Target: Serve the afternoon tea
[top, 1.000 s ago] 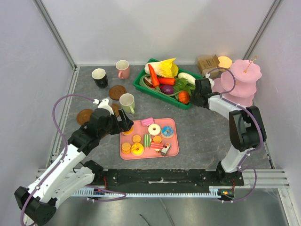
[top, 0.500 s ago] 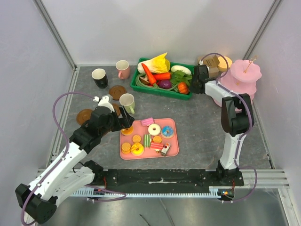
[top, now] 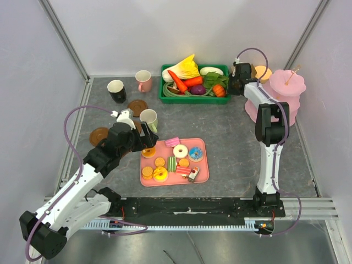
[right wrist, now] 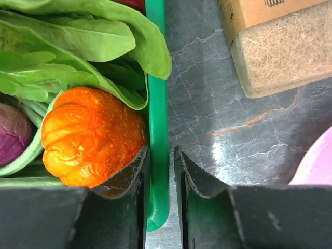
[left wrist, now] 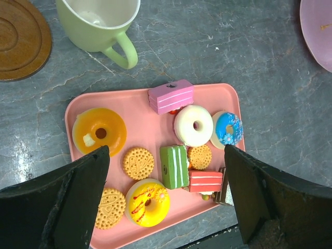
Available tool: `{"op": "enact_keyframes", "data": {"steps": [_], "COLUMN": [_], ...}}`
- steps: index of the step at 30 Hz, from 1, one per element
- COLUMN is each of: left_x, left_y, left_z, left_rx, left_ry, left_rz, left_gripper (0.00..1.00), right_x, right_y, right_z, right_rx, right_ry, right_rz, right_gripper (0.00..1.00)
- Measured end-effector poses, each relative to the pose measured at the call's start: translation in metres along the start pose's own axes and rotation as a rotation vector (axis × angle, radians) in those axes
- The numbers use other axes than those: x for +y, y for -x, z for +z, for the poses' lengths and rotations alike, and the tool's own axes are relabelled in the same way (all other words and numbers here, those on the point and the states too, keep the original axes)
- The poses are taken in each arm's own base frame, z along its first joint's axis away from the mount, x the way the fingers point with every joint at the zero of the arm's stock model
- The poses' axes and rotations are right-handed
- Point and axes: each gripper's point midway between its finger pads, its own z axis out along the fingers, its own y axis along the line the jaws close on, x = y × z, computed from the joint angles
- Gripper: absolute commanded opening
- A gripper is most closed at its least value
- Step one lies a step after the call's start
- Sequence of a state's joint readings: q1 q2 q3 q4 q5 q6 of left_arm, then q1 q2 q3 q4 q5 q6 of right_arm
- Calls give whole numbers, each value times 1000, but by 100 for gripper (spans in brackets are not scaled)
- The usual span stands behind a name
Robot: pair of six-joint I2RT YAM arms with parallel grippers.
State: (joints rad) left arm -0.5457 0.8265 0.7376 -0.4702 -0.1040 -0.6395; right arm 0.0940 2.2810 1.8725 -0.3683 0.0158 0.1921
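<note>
The left gripper (left wrist: 166,150) hangs over the pink tray (left wrist: 145,129) with its jaws spread wide and nothing between them. The right gripper (right wrist: 161,153) is loosening on the right-hand wall of the green crate (top: 190,100), one finger inside against the toy pumpkin (right wrist: 93,137) and one outside.

All the sweets lie on the tray: an orange-iced doughnut (left wrist: 99,132), a pink cake slice (left wrist: 171,97), a white doughnut (left wrist: 193,125), a blue doughnut (left wrist: 228,128), a yellow doughnut (left wrist: 148,203), round biscuits (left wrist: 138,163) and a green striped slice (left wrist: 174,166). None has been served yet, so the task looks to be at its start, with the crate set at the far edge and being let go.

The next move probably calls for the left gripper to drop onto one sweet and close on it. The orange-iced doughnut sits apart from the others and looks easiest.

The pink tiered stand (top: 286,91) is well apart at the far right, with the right arm between it and the tray. A green mug (left wrist: 98,23) stands just beside the tray's far corner, near a brown coaster (left wrist: 21,36).
</note>
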Motion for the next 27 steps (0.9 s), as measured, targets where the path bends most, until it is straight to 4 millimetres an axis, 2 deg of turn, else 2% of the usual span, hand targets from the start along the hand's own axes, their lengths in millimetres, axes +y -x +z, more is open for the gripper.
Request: {"op": "enact_keyframes", "data": {"steps": [1,4,8,11,12,13,15,18,22,27], "left_x": [0,-1,-1,-3,-4,-6,-9,-12,-16,-16], "left_y": [0,1,1,3,4,5,7,8,7,1], "left_z": [0,0,-1,-4,-5,-8,-12,-18,-23,-28], "left_rx": [-2,-5,-6,-14,-18,-25,-32,-39,-38,-10], "left_ry": [-1,-4,-6,-19,-26,-35,-56,-75,-105,-118], "left_rz": [1,1,0,-1,-2,-3,-5,-6,-8,-6], "left_gripper": [97,97,97,97,97,97,97,98,98,98], "right_x": [0,-5,-14,-18,-19,-19,-17,-13,3,33], "right_y": [1,-1,-1,-3,-4,-5,-4,-1,0,-42], "right_z": [1,1,0,-8,-15,-24,-45,-88,-140,-190], "right_rx": [0,10,12,17,22,25,17,-11,-82,-102], "right_ry": [9,5,-27,-44,-47,-47,-40,-25,15,66], "right_rz": [-7,-20,-41,-63,-71,-81,-95,-120,-110,-99], "right_gripper": [47,58,69,78,87,98,98,98,98,98]}}
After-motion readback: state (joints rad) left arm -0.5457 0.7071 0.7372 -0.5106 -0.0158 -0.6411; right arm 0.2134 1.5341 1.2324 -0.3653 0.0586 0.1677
